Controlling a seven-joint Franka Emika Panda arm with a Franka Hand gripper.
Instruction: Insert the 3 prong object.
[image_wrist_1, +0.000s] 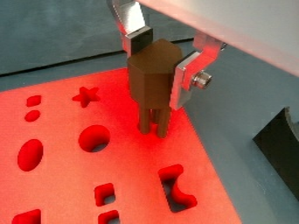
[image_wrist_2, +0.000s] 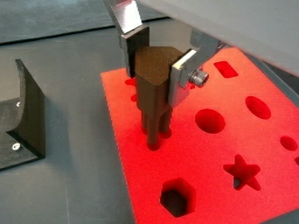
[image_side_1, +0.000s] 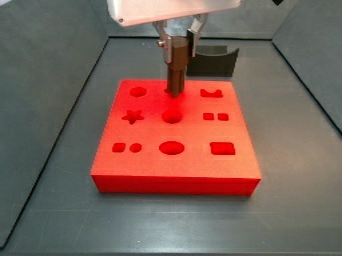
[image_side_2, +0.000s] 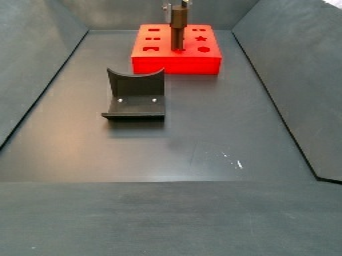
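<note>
The 3 prong object (image_wrist_1: 149, 83) is a slim dark-brown piece held upright, also seen in a wrist view (image_wrist_2: 155, 96) and in both side views (image_side_1: 175, 68) (image_side_2: 174, 22). My gripper (image_wrist_1: 156, 58) is shut on its upper body, silver fingers on two sides. Its prongs (image_wrist_1: 152, 122) reach down to the top of the red block (image_wrist_1: 70, 166) with shaped holes, at a spot near the block's edge (image_wrist_2: 152, 140). Whether the prongs are inside holes I cannot tell. In a side view the gripper (image_side_1: 175, 45) stands over the block's far part (image_side_1: 174, 150).
The red block has star (image_wrist_1: 84, 95), oval (image_wrist_1: 31, 153), round (image_wrist_1: 93, 136) and angular (image_wrist_1: 176, 188) holes. The fixture (image_side_2: 135, 96), a dark bracket on a base plate, stands apart from the block; it also shows in a wrist view (image_wrist_2: 24, 118). Dark tray walls (image_side_2: 40, 90) surround the floor.
</note>
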